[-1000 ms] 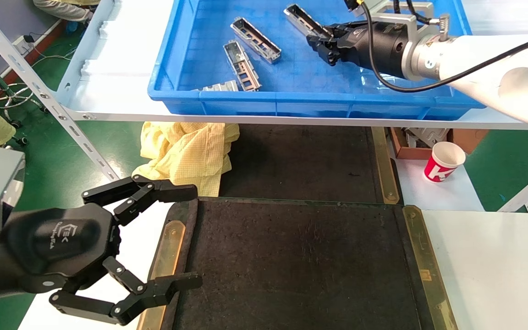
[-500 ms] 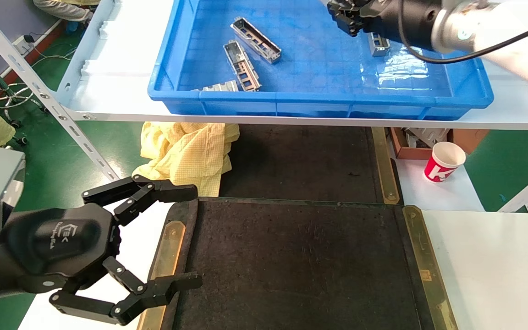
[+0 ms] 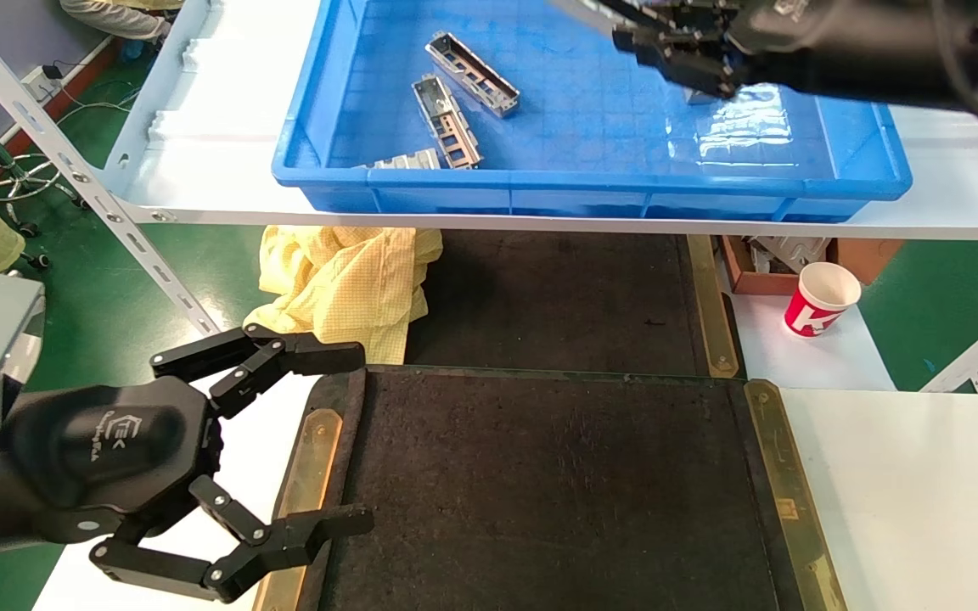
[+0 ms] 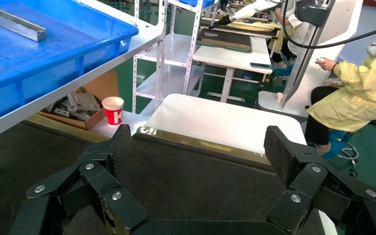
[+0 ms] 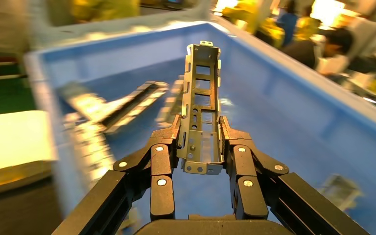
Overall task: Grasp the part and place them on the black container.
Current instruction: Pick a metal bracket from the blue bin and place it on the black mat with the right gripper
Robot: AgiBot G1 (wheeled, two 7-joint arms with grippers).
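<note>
Silvery metal, the part (image 5: 200, 110) is sitting clamped between both fingers of the right pincer (image 5: 200, 134), held above the blue plastic bin (image 3: 591, 182) where several more channel pieces (image 3: 472, 74) are lying. The left pincer (image 3: 345, 441) is hanging wide open and empty over the black container's (image 3: 557, 492) left edge.
</note>
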